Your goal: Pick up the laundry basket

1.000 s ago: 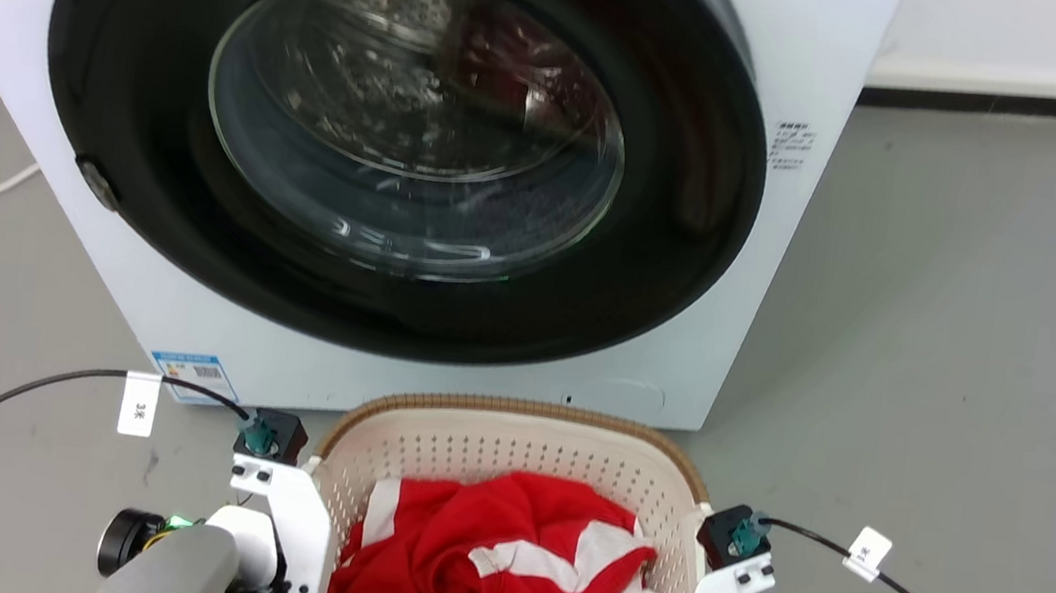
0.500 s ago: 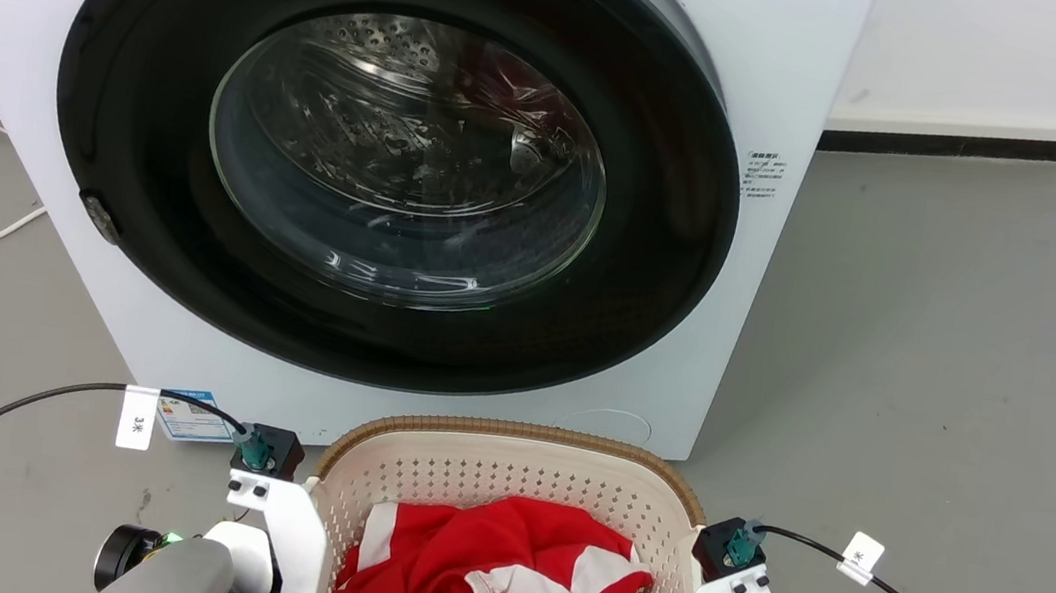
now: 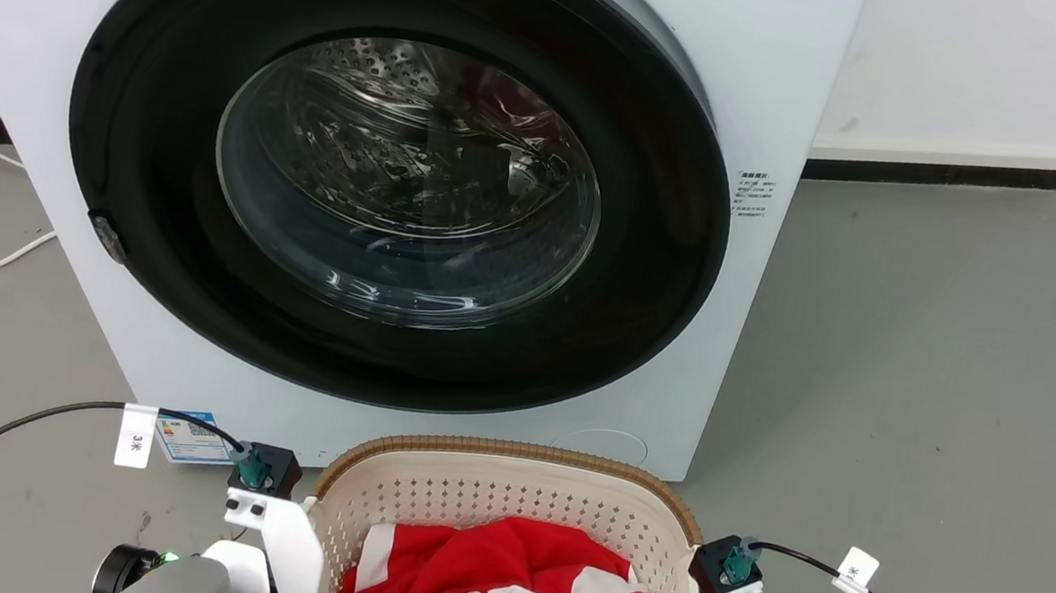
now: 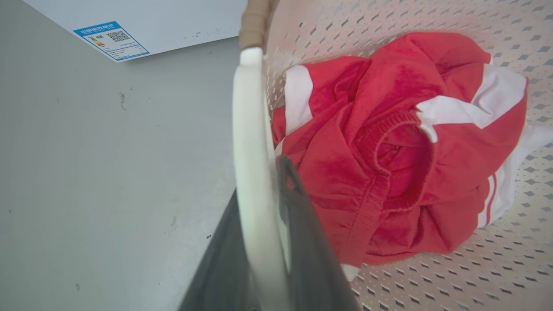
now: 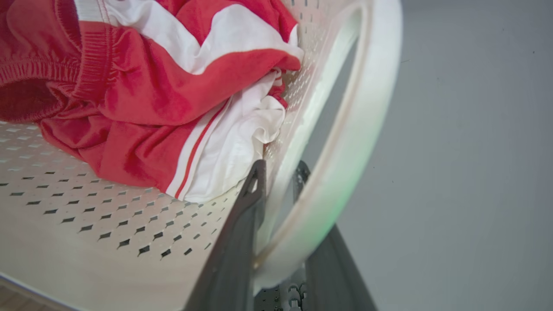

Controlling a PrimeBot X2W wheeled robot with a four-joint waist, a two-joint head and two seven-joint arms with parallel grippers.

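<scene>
Cream perforated plastic laundry basket (image 3: 504,495), brown woven-look rim, holding a crumpled red-and-white garment (image 3: 494,574), sat between the arms, just near of the white front-loading washing machine (image 3: 785,86). The left jaws pinched its left white handle (image 4: 252,151); the right jaws pinched the right white handle (image 5: 358,142). Judged: grasp made, lift due. Next move calls for raising both sides evenly, basket level.

Left gripper (image 4: 259,190) and right gripper (image 5: 281,169), each apparently clamped on the laundry basket (image 3: 513,498)

One washer (image 3: 795,88), one laundry basket (image 3: 504,495), two hands (image 4: 263,185) (image 5: 281,168) (clothes (image 3: 494,574) uncountable).
</scene>
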